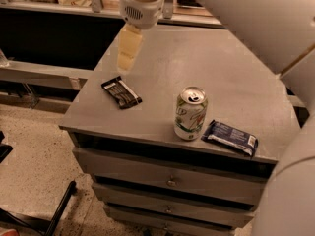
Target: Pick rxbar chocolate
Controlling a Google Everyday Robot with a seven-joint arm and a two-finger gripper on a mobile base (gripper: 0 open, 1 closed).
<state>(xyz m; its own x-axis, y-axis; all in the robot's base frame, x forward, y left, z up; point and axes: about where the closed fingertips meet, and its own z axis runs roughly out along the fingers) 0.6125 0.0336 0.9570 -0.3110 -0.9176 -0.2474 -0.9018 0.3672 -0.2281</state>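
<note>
You see the end effector (125, 60) hanging over the back-left part of the grey worktop (231, 77), its pale tip pointing down and clear of the surface. Nothing is in its grasp, but you cannot tell whether it is released or clenched. The rxbar chocolate (121, 92) lies flat on the worktop near the left edge, just in front of the end effector and below its tip, turned at an angle with its white text lines facing up. Well to the right, a can (190, 113) stands upright near the front edge. A dark blue wrapped bar (230, 137) lies flat just beside the can, on its right. Under the worktop you see stacked drawers (167, 181). The white arm (266, 18) fills the upper right corner.
</note>
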